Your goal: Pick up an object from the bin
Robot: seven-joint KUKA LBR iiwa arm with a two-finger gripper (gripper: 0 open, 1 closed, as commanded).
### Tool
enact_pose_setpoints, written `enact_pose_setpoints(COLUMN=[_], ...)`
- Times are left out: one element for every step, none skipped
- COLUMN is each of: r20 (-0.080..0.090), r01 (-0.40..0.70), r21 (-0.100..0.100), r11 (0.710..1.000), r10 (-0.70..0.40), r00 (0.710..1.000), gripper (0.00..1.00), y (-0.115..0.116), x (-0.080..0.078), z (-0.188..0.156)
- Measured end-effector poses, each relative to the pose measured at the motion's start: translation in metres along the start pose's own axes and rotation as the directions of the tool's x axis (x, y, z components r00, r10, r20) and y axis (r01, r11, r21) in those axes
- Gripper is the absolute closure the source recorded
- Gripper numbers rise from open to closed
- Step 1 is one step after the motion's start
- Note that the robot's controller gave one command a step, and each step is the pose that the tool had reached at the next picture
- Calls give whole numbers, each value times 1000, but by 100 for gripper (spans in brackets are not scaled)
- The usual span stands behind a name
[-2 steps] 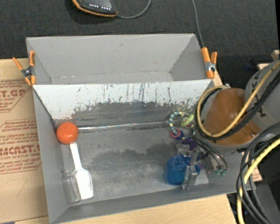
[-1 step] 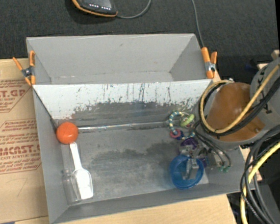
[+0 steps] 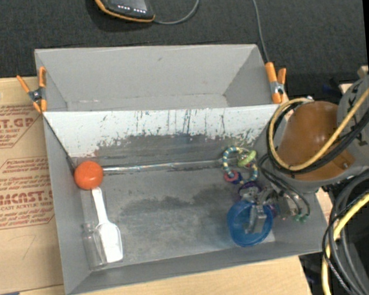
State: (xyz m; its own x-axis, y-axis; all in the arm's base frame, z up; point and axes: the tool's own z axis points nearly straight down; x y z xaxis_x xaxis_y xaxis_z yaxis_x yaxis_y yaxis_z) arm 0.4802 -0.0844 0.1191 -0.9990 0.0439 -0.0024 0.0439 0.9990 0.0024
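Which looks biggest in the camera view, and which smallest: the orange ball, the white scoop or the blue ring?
1. The white scoop and the blue ring: about alike. The scoop is longer, the ring is wider and partly hidden, so I won't rank them.
2. The orange ball: smallest.

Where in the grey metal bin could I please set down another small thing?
The middle of the grey metal bin is bare, between the white plastic scoop on the left and the blue plastic ring on the right. The left edge holds an orange ball and a clear jar; the right side is crowded by the gripper and a multicoloured bead loop.
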Motion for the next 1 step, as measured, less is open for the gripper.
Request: enact_pose_setpoints(r20=[-4], r01=[0], r21=[0], r11=[1000], r10=[0], r00=[1000], gripper=[100], y=[0], x=[1], z=[-29])
